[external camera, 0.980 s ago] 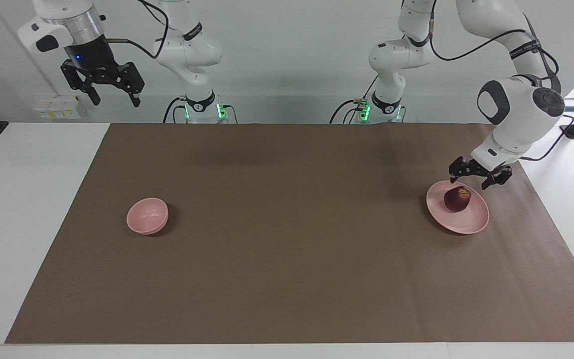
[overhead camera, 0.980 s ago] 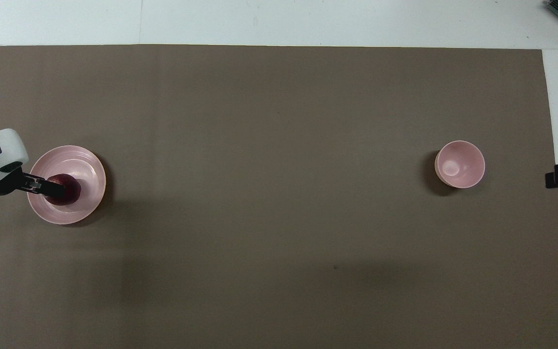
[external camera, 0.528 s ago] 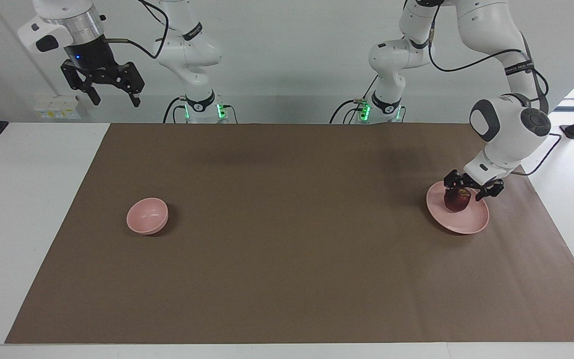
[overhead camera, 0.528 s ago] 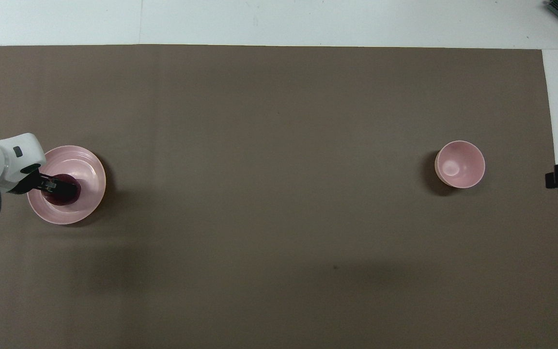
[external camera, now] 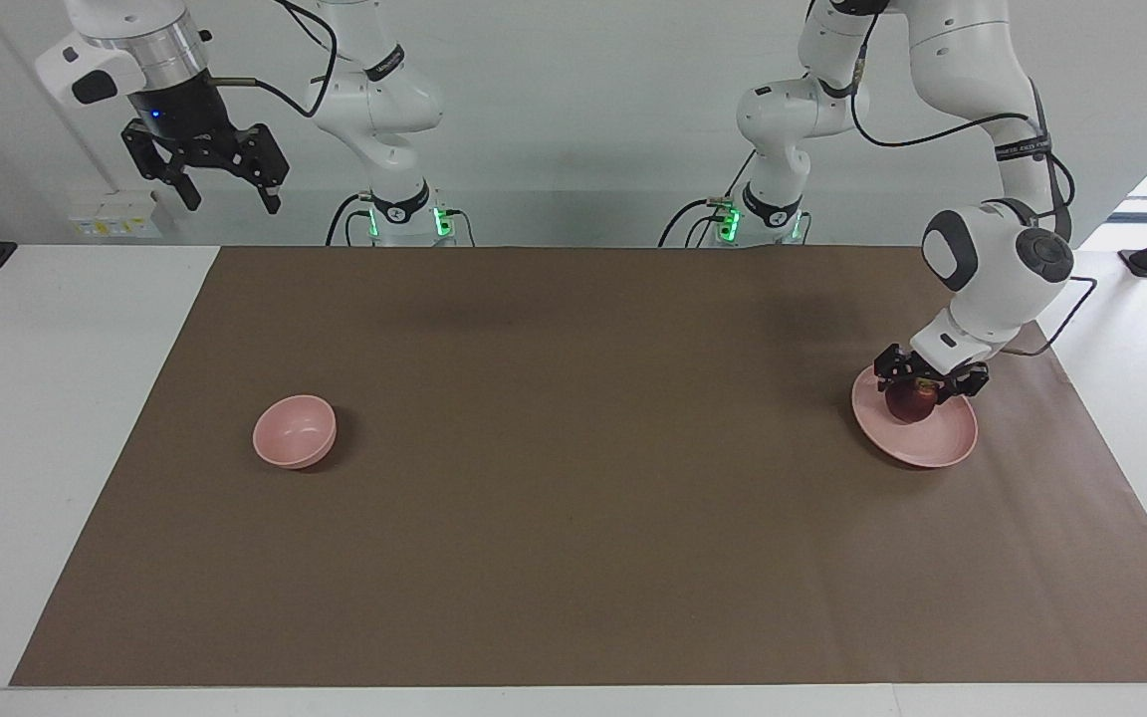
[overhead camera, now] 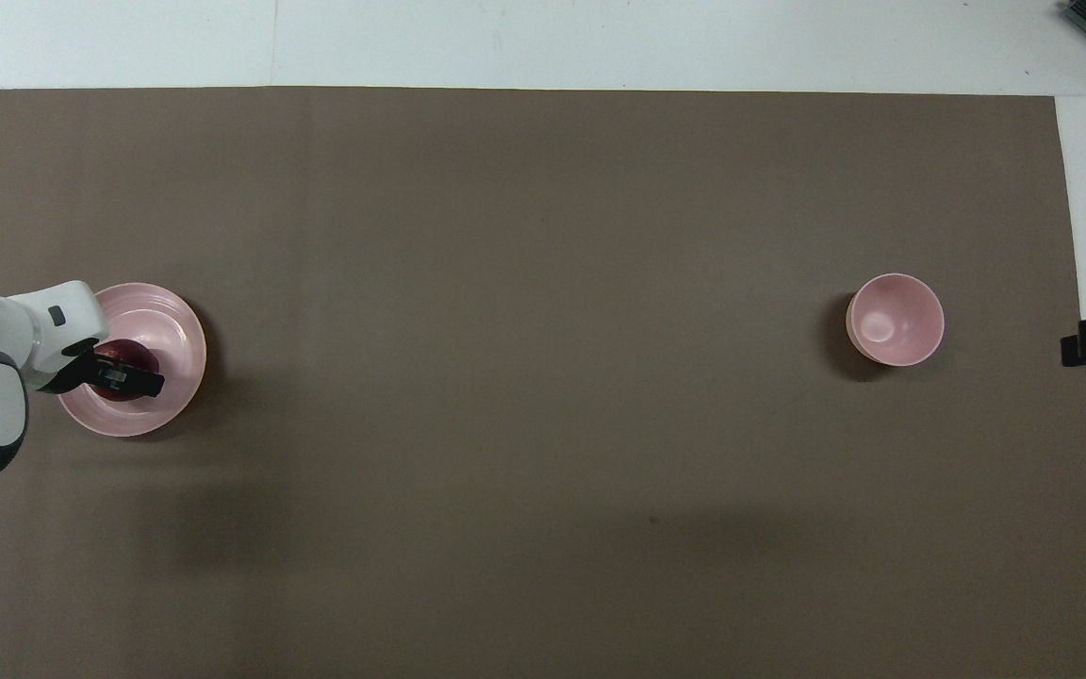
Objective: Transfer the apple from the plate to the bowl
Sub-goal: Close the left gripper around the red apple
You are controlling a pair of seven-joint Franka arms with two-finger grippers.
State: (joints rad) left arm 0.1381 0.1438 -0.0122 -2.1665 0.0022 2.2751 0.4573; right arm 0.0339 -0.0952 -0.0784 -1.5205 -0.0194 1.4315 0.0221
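Observation:
The dark red apple (external camera: 912, 403) (overhead camera: 125, 356) sits on the pale pink plate (external camera: 935, 453) (overhead camera: 175, 330) at the left arm's end of the table. My left gripper (external camera: 924, 388) (overhead camera: 122, 378) is down at the apple, open, with a finger on either side of it. Whether the fingers touch the fruit I cannot tell. The small pink bowl (external camera: 295, 430) (overhead camera: 894, 321) stands empty toward the right arm's end. My right gripper (external camera: 225, 189) waits open, raised high over its end of the table.
A brown mat (external camera: 573, 498) covers most of the white table (external camera: 56, 398). Cables hang from both arms near their bases.
My left gripper has come down from straight above onto the apple, so that its fingers now straddle the fruit. The right arm has not moved.

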